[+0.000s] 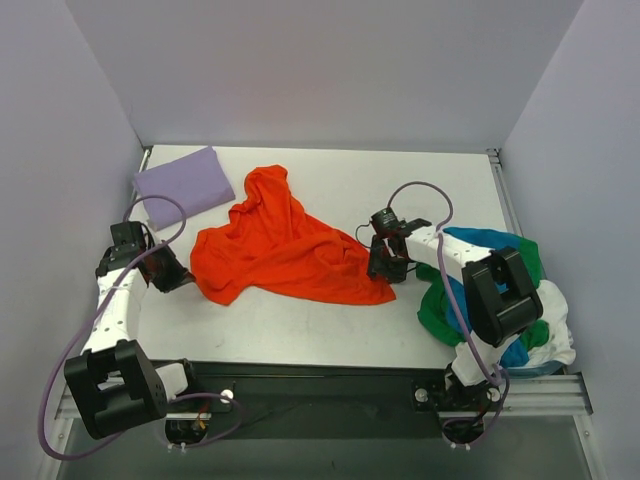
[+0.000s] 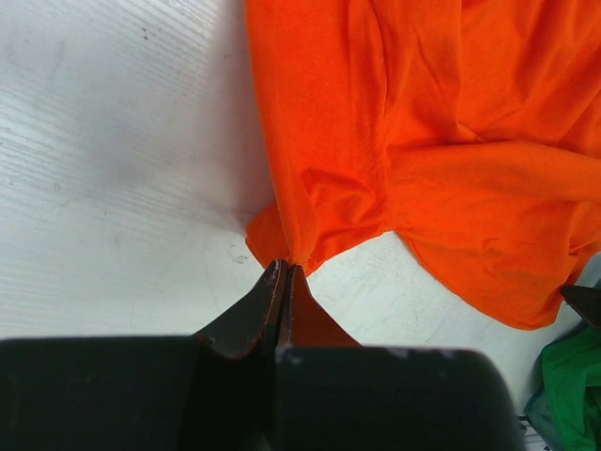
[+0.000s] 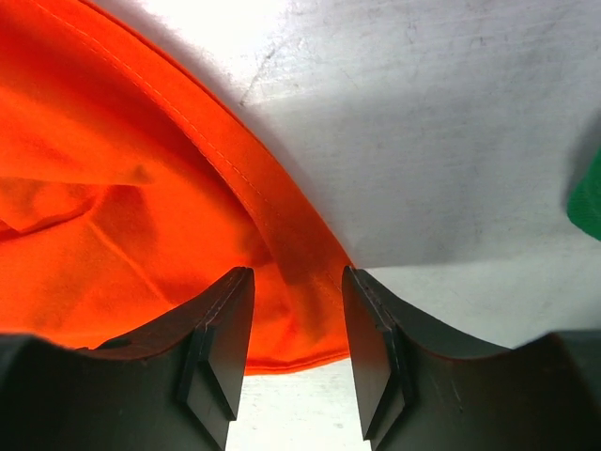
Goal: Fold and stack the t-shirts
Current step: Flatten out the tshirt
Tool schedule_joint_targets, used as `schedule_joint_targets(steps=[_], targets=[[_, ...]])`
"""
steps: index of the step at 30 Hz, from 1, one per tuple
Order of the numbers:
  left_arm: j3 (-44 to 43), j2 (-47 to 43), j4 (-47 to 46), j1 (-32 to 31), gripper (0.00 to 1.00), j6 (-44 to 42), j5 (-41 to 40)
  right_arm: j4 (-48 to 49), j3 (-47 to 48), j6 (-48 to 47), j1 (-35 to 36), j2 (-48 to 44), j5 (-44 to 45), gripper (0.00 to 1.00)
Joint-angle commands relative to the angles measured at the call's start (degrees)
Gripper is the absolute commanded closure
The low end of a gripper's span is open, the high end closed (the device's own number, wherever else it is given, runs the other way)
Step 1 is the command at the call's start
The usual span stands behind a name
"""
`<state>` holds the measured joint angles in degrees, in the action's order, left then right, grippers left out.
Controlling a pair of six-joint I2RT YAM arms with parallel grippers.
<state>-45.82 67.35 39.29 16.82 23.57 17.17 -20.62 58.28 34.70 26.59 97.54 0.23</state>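
The orange-red t-shirt [image 1: 285,250] lies crumpled and partly spread in the middle of the table. My left gripper [image 1: 185,280] is shut on its near-left corner; in the left wrist view the jaws [image 2: 285,268] pinch a tuck of the orange cloth [image 2: 423,141]. My right gripper [image 1: 385,272] is at the shirt's right corner. In the right wrist view it [image 3: 298,277] stands open, its fingers on either side of the hemmed orange edge [image 3: 113,188]. A folded lavender t-shirt [image 1: 185,182] lies at the back left. Green [image 1: 435,312], blue [image 1: 480,238] and white [image 1: 555,320] t-shirts are heaped at the right.
The white table [image 1: 330,330] is walled in at the back and both sides. The heap of shirts sits under the right arm's elbow at the table's right edge. Green cloth [image 2: 573,385] shows at the corner of the left wrist view.
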Motion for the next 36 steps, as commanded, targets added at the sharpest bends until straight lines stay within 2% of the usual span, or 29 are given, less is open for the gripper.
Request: schedule_joint_targets(steps=[1, 10, 20, 36], targets=[[-3.66, 0.59, -1.23, -0.03, 1.0, 0.33, -0.12, -4.33, -0.53, -0.51, -0.4, -2.08, 2.14, 0.57], [-3.92, 1.73, -1.67, 0.06, 1.0, 0.42, -0.03, -5.39, -7.56, 1.51, -2.51, -12.02, 2.23, 0.56], [-4.27, 2.7, -2.11, -0.03, 1.0, 0.25, 0.32, -4.16, -9.15, 2.92, -2.59, -8.59, 0.21, 0.63], [-3.92, 2.96, -2.37, -0.03, 1.0, 0.16, 0.14, -1.97, -10.82, 3.27, -2.42, -5.17, -2.34, 0.67]])
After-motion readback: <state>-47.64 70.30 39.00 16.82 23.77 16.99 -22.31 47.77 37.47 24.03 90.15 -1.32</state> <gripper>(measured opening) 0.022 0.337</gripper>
